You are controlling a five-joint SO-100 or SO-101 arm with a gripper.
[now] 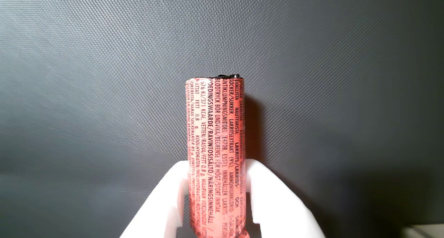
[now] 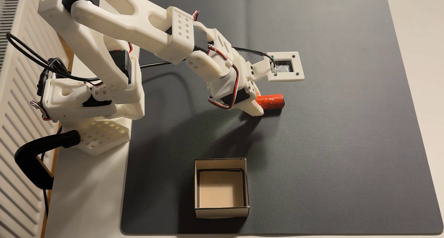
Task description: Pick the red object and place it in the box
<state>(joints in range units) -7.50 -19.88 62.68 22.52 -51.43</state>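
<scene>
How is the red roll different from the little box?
The red roll is a round cylinder held on its side, while the box is square and stands open at the top. The roll is orange-red with tiny dark print; the box has cream walls and a tan floor. The roll sits between the white fingers of the gripper; the box stands alone, nearer the mat's front edge in the fixed view. Only the box rests on the dark mat.

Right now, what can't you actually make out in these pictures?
- Red roll, wrist view: its near end is cut off by the bottom edge.
- Gripper, fixed view: the wrist hides the far finger, so real squeeze is unclear.
- Box, fixed view: its near wall hides part of the floor.
</scene>
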